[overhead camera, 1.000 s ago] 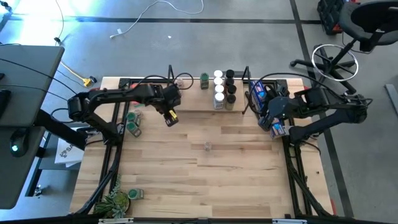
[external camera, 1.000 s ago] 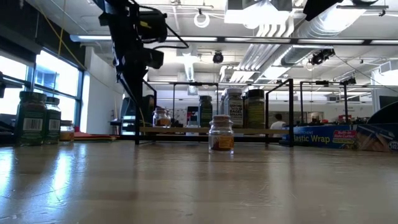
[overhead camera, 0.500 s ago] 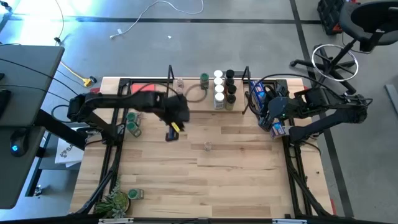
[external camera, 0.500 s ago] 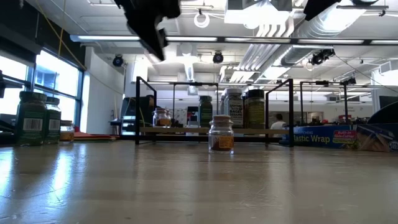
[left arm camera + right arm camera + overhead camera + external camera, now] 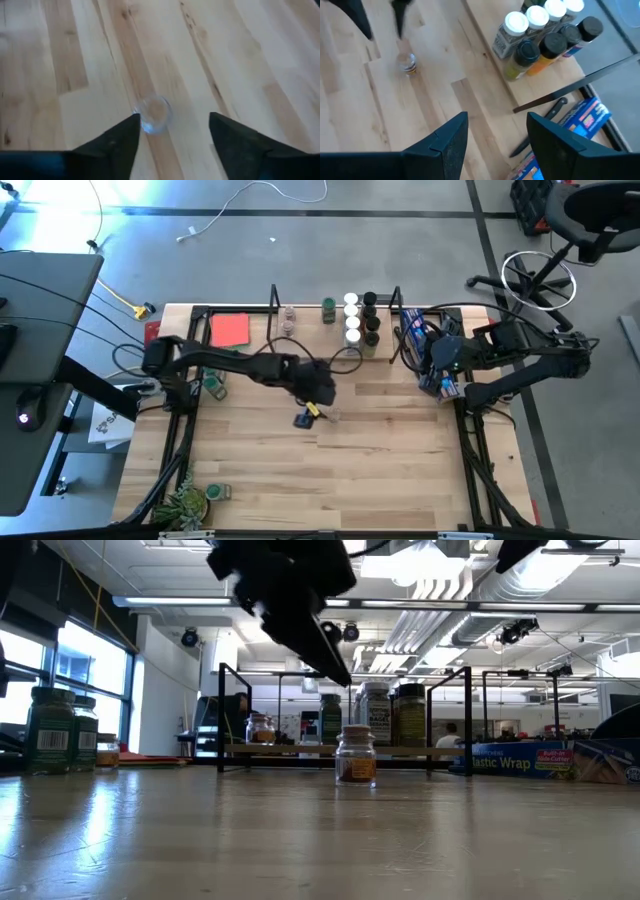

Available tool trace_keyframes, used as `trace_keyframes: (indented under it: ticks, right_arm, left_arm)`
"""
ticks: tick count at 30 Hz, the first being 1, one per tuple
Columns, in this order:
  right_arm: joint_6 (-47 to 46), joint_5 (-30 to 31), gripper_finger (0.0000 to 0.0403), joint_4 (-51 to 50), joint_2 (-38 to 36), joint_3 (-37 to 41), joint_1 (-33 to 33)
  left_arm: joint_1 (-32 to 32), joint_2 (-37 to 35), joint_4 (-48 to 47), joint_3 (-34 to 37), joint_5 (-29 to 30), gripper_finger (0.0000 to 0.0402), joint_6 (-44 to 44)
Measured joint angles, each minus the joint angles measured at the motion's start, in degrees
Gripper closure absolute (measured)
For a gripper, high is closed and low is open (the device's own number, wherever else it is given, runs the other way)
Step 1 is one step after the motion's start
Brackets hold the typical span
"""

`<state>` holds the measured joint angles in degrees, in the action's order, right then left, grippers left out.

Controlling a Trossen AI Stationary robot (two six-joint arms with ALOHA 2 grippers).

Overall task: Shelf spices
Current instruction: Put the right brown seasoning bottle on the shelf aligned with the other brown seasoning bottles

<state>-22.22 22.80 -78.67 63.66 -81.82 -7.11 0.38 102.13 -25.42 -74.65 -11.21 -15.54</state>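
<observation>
We see a pale plank worktop (image 5: 380, 470) under bright ceiling lights, the left gripper near a lone jar (image 5: 153, 114) and the right one off to the side.

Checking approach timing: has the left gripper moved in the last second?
Yes. In the high view the left gripper has left the shelf edge and swung out toward mid-table, now beside the lone clear jar, fingers open.
</observation>
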Motion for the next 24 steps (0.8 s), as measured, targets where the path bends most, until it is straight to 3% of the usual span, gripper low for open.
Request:
trace_keyframes:
  ticks: [7,9,17,24]
  right_arm:
    - [-2.2,-1.7,0.0206,0.0,0.0,0.0,0.0]
    - [-3.0,-1.7,0.0206,0.0,0.0,0.0,0.0]
    - [-5.8,-1.6,0.0206,0.0,0.0,0.0,0.0]
    - [-6.3,-1.6,0.0206,0.0,0.0,0.0,0.0]
  left_arm:
    - [-1.1,6.3,6.7,0.0,5.0,0.0107,-5.6]
    - [-1.6,7.8,8.2,0.0,7.4,0.0106,-6.5]
    - [-2.4,11.6,9.0,0.0,7.7,0.0107,-1.1]
    - [-2.9,12.6,9.6,0.0,7.9,0.0135,5.2]
